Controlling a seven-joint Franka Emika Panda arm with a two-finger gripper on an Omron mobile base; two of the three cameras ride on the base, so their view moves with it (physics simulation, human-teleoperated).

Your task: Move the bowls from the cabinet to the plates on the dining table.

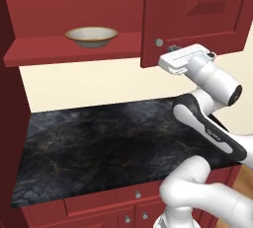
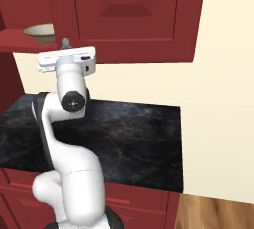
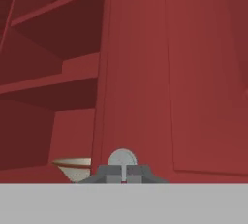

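Note:
The dark red cabinet (image 1: 197, 5) has its left side open, and one shallow cream bowl (image 1: 91, 36) with a tan rim rests on the red shelf (image 1: 59, 49). That bowl (image 2: 39, 32) also peeks out left of the door in the right base view, and the bowl (image 3: 72, 167) sits low left in the hand view. My gripper (image 1: 170, 49) is raised to the lower left corner of the right door, shut, its tips right at the round silver knob (image 1: 158, 42). In the hand view the knob (image 3: 122, 157) stands just above the gripper (image 3: 124, 173). The plates and the dining table are out of view.
Below the cabinet runs a black marble counter (image 1: 99, 138) with red drawers (image 1: 138, 195) under its front edge. A cream wall (image 2: 223, 99) rises behind and to the right. Wooden floor (image 2: 218, 213) shows past the counter's right end.

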